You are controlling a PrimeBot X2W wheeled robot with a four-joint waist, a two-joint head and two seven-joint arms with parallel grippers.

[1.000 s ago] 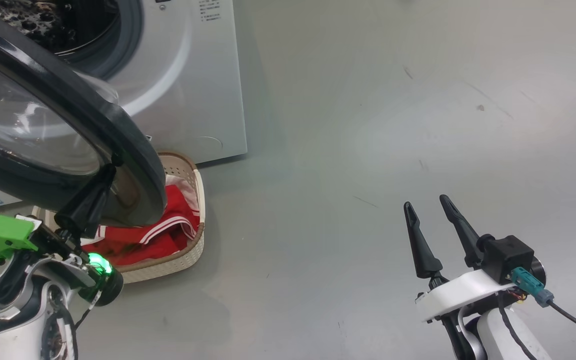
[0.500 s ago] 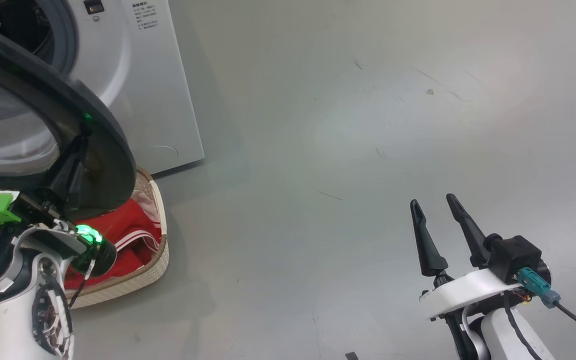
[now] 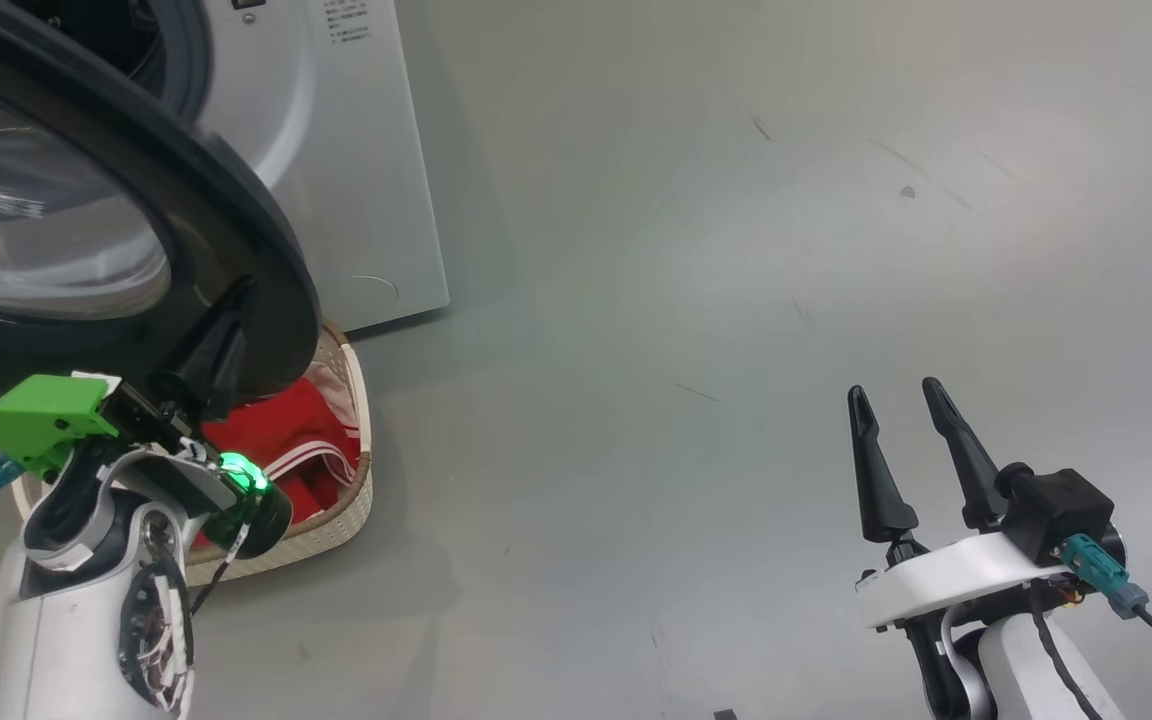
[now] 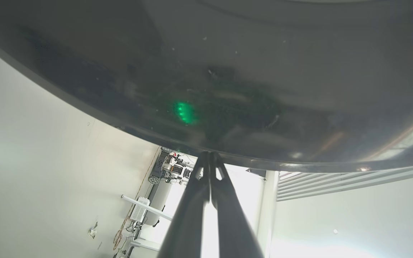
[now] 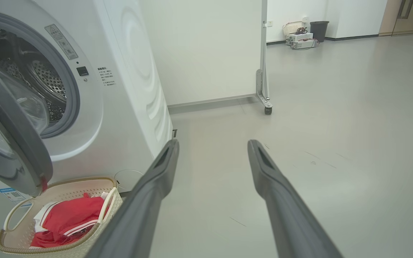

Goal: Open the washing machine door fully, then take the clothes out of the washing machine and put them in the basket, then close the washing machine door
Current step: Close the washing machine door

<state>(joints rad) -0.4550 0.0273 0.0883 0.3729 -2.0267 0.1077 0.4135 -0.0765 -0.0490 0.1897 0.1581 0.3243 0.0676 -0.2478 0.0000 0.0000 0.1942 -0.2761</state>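
Note:
The washing machine door (image 3: 246, 220), black-rimmed with a clear glass bowl, stands open at the upper left in front of the white washing machine (image 3: 366, 150). My left gripper (image 3: 239, 290) is shut, holding nothing, its tips against the door's glossy rim (image 4: 228, 89). In the left wrist view the left gripper (image 4: 210, 154) meets the rim's lower edge. Below the door sits the cream basket (image 3: 361, 470) with the red and white clothes (image 3: 286, 430) in it. My right gripper (image 3: 891, 390) hangs open over bare floor, far right. The right wrist view shows the right gripper (image 5: 213, 143), the drum (image 5: 45, 79), the door (image 5: 13, 125), the basket (image 5: 111, 199) and the clothes (image 5: 70, 218).
Grey floor spreads wide to the right of the machine. A white partition on a wheeled foot (image 5: 265, 104) stands behind the machine's right side. Boxes and a dark bin (image 5: 317, 30) sit by the far wall.
The head view has shifted left then back right. My left gripper stays shut against the door rim, and the door's edge looks slightly nearer the machine's front. The right gripper keeps its pose.

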